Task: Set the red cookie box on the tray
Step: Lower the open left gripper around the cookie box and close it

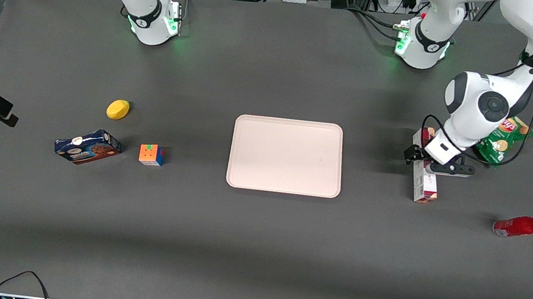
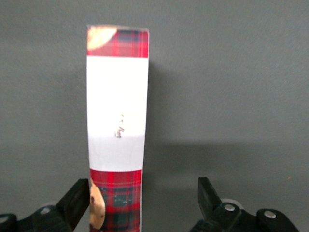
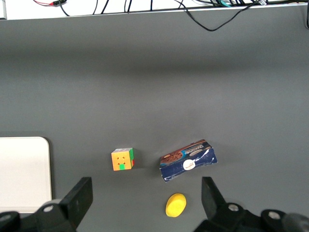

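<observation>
The red cookie box [image 1: 425,187] lies flat on the table toward the working arm's end, one plaid end pointing at the front camera. My left gripper [image 1: 429,161] hovers over the end of the box farther from the front camera. In the left wrist view the gripper [image 2: 143,189] is open and straddles the red cookie box [image 2: 117,121]. One finger [image 2: 79,193] sits close beside the carton, and the second one stands well apart from it. The tray [image 1: 285,156] rests at the table's middle with nothing on it.
A green chips bag [image 1: 503,139] lies beside my arm, and a red bottle [image 1: 521,226] lies nearer the front camera. Toward the parked arm's end are a puzzle cube [image 1: 151,154], a dark blue cookie box [image 1: 87,146] and a yellow object [image 1: 118,109].
</observation>
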